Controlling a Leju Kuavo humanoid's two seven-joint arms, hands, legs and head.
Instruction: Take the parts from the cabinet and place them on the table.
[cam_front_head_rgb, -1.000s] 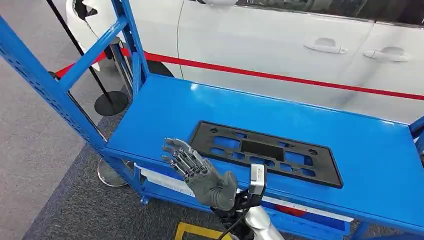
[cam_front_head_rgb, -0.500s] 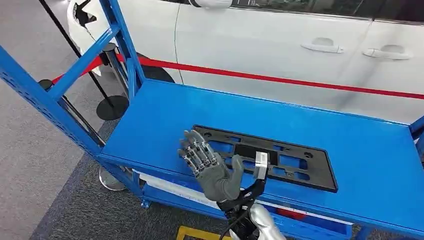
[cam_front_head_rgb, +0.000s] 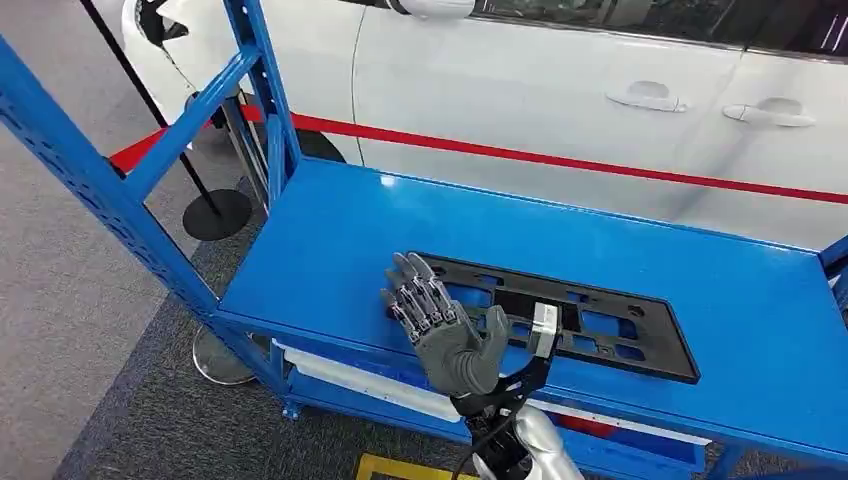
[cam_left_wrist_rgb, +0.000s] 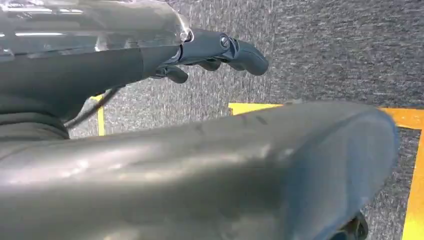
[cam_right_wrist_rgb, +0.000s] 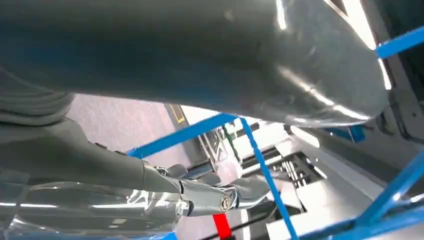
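Note:
A flat black plastic frame part (cam_front_head_rgb: 590, 320) with several cut-outs lies on the blue cabinet shelf (cam_front_head_rgb: 400, 230), near its front edge. My right hand (cam_front_head_rgb: 440, 325) is raised over the frame's left end, fingers straight and spread, holding nothing; whether it touches the frame is unclear. Its fingers (cam_right_wrist_rgb: 240, 192) also appear in the right wrist view against blue frame bars. My left hand (cam_left_wrist_rgb: 215, 50) hangs low over grey carpet with nothing in it.
Blue uprights (cam_front_head_rgb: 110, 190) and a diagonal brace stand at the shelf's left end. A white car (cam_front_head_rgb: 600, 110) and a red barrier belt (cam_front_head_rgb: 560, 160) run behind the cabinet. Yellow floor tape (cam_left_wrist_rgb: 405, 120) marks the carpet below.
My right hand has moved right and forward, from beside the shelf's front edge to over the frame's left end. The view has shifted slightly.

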